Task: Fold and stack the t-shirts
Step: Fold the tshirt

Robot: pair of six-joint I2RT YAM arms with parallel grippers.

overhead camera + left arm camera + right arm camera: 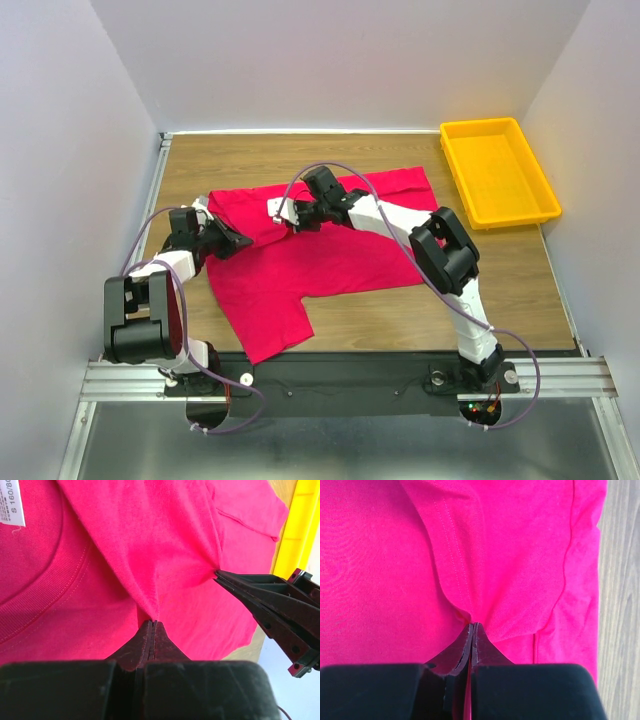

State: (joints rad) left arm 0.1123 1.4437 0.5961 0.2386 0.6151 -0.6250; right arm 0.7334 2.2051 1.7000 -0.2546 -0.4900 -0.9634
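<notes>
**Bench** [420, 320]: wood-grain top. Both arm bases are bolted at its 6 o'clock edge.

**T-shirt** [330, 255]: crimson-red, short-sleeved. It lies rumpled over the middle of the bench. One flap runs toward 7 o'clock, almost to the near edge, and the far corner reaches toward 1 o'clock.

**Left tool** [152, 625]: sits at the t-shirt's 9 o'clock side. The jaws are pressed together and clamped on a raised ridge of the red cloth just beside the ribbed collar.

**Neck label** [10, 502]: small and white, with printed size text. It sits inside the collar, at 11 o'clock in the left wrist view.

**Right tool** [472, 626]: sits over the t-shirt's 11 o'clock part, beyond the left tool. The jaws are together, clamped on a pinched fold next to a double-stitched hem. In the left wrist view the cloth is drawn into taut creases toward both pinch points.

**Tray** [497, 172]: yellow plastic, rectangular. It stands at the bench's 2 o'clock corner, near the t-shirt's far corner.
</notes>
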